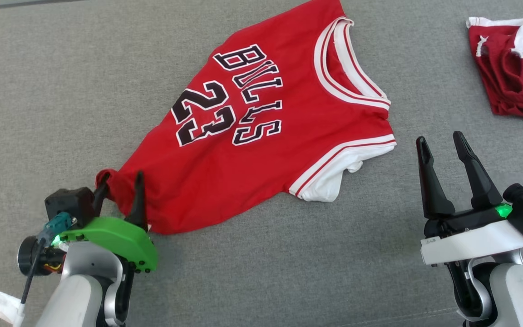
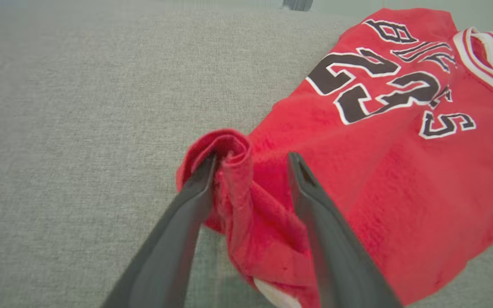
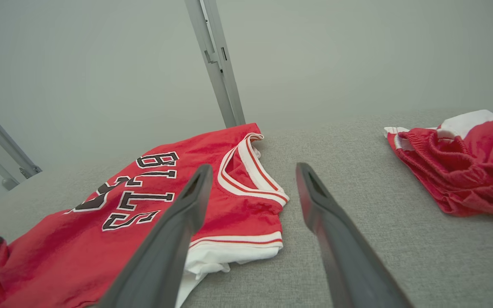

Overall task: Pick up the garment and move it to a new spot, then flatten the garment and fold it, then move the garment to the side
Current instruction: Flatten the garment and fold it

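**Head view.** The jersey [image 1: 261, 150] lies face up on the grey cushion [image 1: 61, 91], well to the left of the crumpled shorts [image 1: 515, 77]. Its collar is the end nearest the shorts, and its hem is the far end. The hem tapers into a bunched corner. The left gripper [image 1: 123, 177] sits at that corner with its fingers parted around the bunch. The right gripper [image 1: 440, 137] stands below the shorts and just off the jersey's armhole, spread wide and empty.

**Left wrist view.** The left gripper [image 2: 253, 156] straddles a rolled fold of the jersey [image 2: 400, 171]. One finger touches the roll and the other stands apart, so the cloth is loose between them and not pinched. The flattening step looks unfinished. The arm should back straight out along its own fingers so the roll does not snag. It should then take a single layer of the hem and draw it away from the shorts, low over the cushion [image 2: 79, 128].

**Right wrist view.** The right gripper [image 3: 253, 167] is wide open and holds nothing. The jersey [image 3: 58, 248] is to its left and the shorts [image 3: 456, 171] to its right, with bare cushion [image 3: 357, 205] ahead. White lining shows tucked at the armhole. That edge probably needs pulling toward the shorts while the hem is held, to even out the tapered shape.
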### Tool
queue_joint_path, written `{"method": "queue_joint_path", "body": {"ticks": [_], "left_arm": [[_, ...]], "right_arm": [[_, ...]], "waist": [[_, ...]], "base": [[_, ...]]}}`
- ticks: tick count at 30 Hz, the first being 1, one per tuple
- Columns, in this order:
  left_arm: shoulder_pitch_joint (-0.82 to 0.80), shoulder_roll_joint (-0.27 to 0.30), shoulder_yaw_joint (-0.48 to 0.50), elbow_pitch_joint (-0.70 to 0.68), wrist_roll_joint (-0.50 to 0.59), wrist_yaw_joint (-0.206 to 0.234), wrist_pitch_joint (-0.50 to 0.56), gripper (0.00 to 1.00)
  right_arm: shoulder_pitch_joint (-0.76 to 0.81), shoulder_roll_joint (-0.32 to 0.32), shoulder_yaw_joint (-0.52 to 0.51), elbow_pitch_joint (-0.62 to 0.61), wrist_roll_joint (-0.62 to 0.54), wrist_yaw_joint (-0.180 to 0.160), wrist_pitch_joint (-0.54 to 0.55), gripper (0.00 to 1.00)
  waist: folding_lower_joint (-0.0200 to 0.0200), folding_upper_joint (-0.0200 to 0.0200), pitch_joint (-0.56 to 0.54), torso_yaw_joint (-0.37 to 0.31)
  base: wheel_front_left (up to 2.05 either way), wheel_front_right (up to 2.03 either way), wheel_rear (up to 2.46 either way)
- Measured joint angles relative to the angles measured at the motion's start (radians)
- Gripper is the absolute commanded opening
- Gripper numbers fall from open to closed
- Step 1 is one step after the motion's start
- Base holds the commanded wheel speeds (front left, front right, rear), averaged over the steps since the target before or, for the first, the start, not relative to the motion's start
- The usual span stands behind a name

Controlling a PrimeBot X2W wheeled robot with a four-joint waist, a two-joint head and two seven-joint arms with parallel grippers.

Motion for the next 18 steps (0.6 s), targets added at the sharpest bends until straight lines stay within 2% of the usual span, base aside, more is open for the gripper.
{"method": "queue_joint_path", "body": {"ticks": [11,18], "left_arm": [[-0.068,0.003,0.012,-0.005,0.168,0.067,-0.31,1.0],[0.008,0.019,0.042,-0.032,0.158,0.069,-0.381,1.0]], "right_arm": [[-0.002,-0.009,0.006,-0.045,-0.033,0.0,-0.002,1.0],[0.006,-0.016,0.011,-0.063,-0.046,0.0,0.023,1.0]], "waist": [[0.0,0.0,-0.002,0.006],[0.0,0.0,-0.04,0.029]], "base": [[0.0,0.0,0.0],[0.0,0.0,0.0]]}}
